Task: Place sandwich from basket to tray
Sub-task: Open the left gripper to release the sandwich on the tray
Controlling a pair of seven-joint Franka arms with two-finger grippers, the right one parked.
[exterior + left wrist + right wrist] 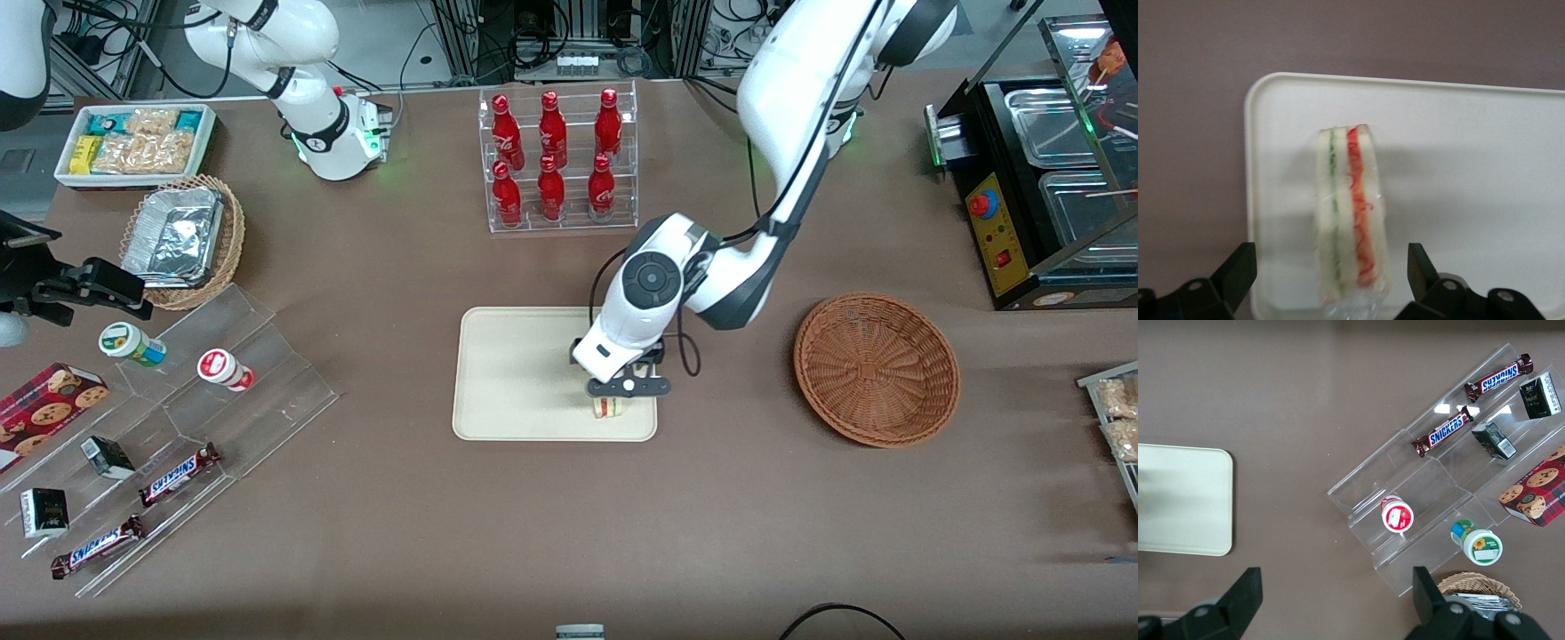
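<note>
The sandwich (608, 408) stands on its edge on the cream tray (511, 373), near the tray corner closest to the front camera at the working arm's end. My left gripper (624, 391) hangs directly over it. In the left wrist view the sandwich (1348, 213) shows its green and red filling, wrapped in clear film, on the tray (1471, 167). The gripper (1330, 259) is open; its black fingers (1238, 270) stand apart from the sandwich on both sides. The reddish-brown wicker basket (877, 369) is empty, beside the tray toward the working arm's end.
A clear rack of red cola bottles (556, 160) stands farther from the front camera than the tray. A tan basket with a foil container (182, 240), a white snack bin (135, 142) and an acrylic stand with snack bars (178, 418) lie toward the parked arm's end.
</note>
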